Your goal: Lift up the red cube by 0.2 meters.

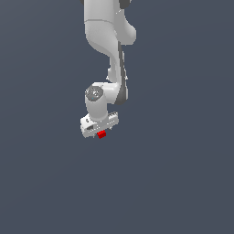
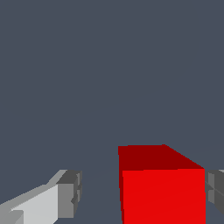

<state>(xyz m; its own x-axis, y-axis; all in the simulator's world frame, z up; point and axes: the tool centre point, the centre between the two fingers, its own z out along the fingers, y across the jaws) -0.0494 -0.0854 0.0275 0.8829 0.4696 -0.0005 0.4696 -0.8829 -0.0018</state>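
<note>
The red cube (image 1: pixel 101 134) is tiny and bright red, and shows just under the white hand in the exterior view. In the wrist view the red cube (image 2: pixel 162 192) is between the two grey fingertips. My gripper (image 1: pixel 99 131) is straight over the cube, with its jaws on either side of it (image 2: pixel 142 192). One fingertip (image 2: pixel 70 194) stands clearly apart from the cube, with a gap of grey floor between them. The other fingertip (image 2: pixel 215 188) is right beside the cube's opposite face. The gripper is open, around the cube.
A plain dark grey floor (image 1: pixel 173 183) lies all around. The white arm (image 1: pixel 109 41) comes down from the top of the exterior view. No other objects show.
</note>
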